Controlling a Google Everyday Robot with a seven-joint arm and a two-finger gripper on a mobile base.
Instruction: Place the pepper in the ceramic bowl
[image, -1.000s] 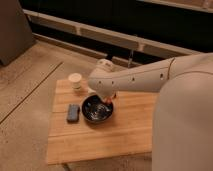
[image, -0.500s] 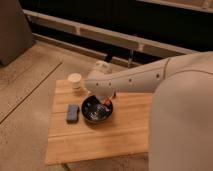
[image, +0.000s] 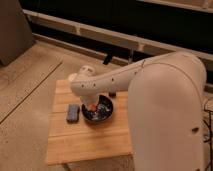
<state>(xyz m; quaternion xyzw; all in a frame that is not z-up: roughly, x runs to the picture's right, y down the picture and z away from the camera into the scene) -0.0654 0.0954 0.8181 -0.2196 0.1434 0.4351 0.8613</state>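
The dark glossy ceramic bowl (image: 101, 114) stands near the middle of the wooden table (image: 80, 142). My white arm reaches in from the right and bends down over the bowl's left side. The gripper (image: 93, 104) hangs just over the bowl's left rim, mostly hidden under the wrist. A small orange-red pepper (image: 93, 107) shows at its tip, and the gripper is shut on it, just above the bowl's inside.
A blue-grey sponge (image: 73, 113) lies left of the bowl. A cream cup (image: 75, 78) peeks out behind the wrist at the table's back left. A small black block (image: 112, 93) sits behind the bowl. Concrete floor surrounds the table; a dark wall runs behind.
The arm has swung left and slightly down, carrying the pepper from the bowl's far right side to over its left part. It now covers most of the cup.
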